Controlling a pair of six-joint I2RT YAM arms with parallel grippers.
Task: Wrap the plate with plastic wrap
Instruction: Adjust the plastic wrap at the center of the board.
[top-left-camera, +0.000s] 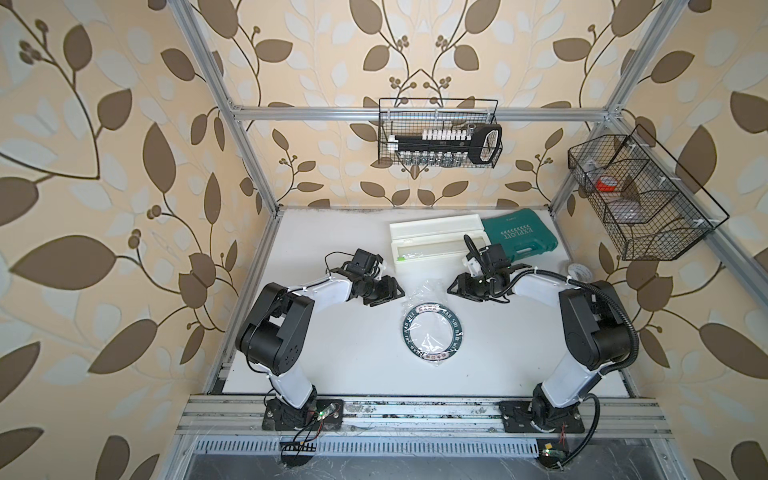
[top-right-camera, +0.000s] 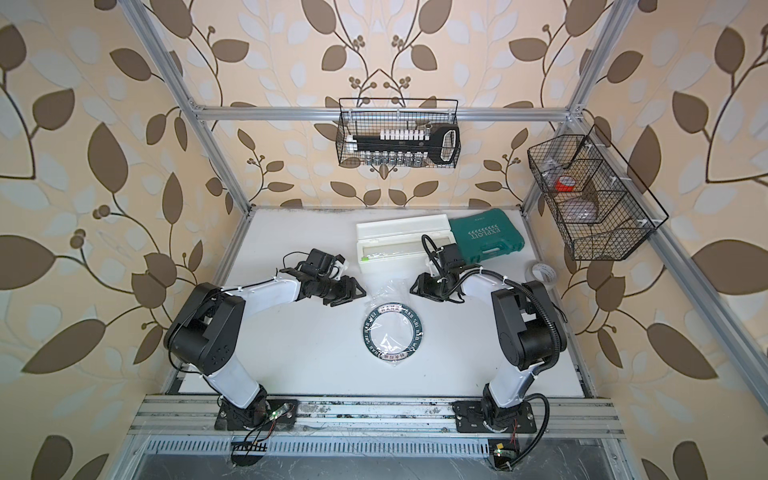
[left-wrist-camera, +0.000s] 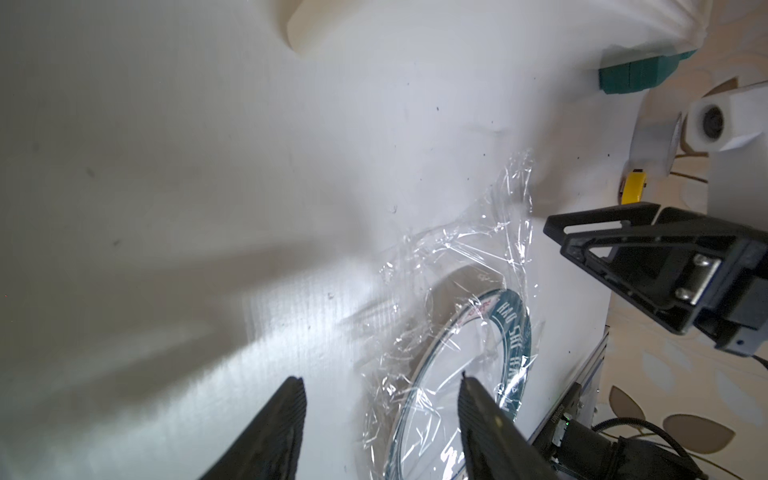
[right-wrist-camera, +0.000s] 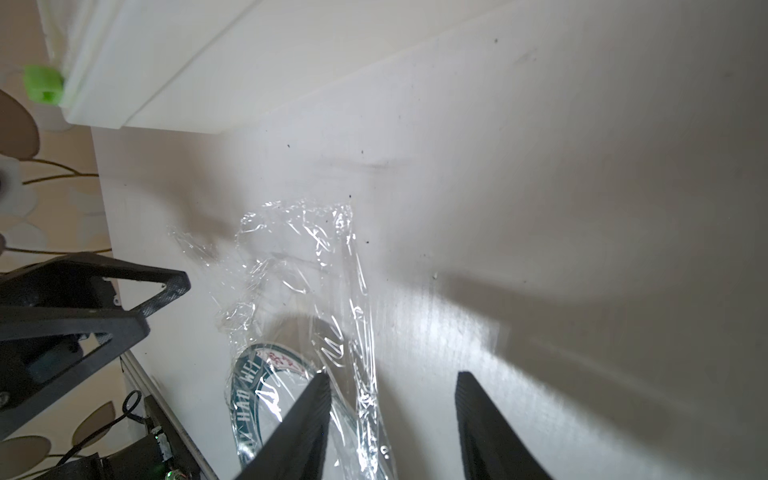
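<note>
The left pincer (left-wrist-camera: 381, 379) and right pincer (right-wrist-camera: 393, 375) hang spread and empty over the speckled white worktop (top-left-camera: 332, 353), where the plate (top-left-camera: 432, 334) lies centrally under loose crinkled plastic wrap (top-left-camera: 430, 291), with leaf-patterned wallpaper (top-left-camera: 104, 166) on every side

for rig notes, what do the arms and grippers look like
The left arm and right arm have white shells, black joints. The left gripper and right gripper are black, with ribbed triangular fingers. A black corrugated hose follows the right arm.

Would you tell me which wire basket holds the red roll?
The divided basket at the right holds the red roll; the basket on the back wall holds a black socket rack.
</note>
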